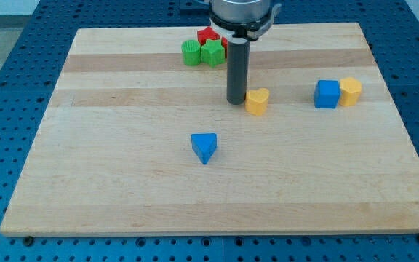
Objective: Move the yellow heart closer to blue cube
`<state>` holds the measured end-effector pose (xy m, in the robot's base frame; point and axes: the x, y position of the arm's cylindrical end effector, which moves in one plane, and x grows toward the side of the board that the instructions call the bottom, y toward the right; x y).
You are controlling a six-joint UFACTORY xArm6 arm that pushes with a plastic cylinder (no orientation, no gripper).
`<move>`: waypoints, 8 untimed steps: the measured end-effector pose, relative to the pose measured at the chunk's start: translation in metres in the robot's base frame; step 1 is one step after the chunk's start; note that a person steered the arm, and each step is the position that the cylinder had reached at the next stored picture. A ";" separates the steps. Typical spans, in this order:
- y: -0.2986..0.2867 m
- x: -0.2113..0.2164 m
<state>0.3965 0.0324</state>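
Wooden board [122, 189] fills most of view, resting on blue pegboard table [6, 87]. My rod [237, 69] hides part of red blocks [208, 34] at view's top; shapes hard to tell. No jaws on me, just rod. My tip [236, 101] sits just left of yellow heart [257, 101], about touching. Heart near board centre-right, well apart from blue cube [326, 94] to its right; heart's orientation unclear. Yellow block [350, 92] touches cube's right. Green blocks [201, 52] beside reds. Blue triangular block [204, 147] lower, alone.
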 end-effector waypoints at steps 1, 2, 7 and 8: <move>0.011 0.000; 0.051 0.000; 0.063 0.054; 0.067 0.065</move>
<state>0.4618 0.0994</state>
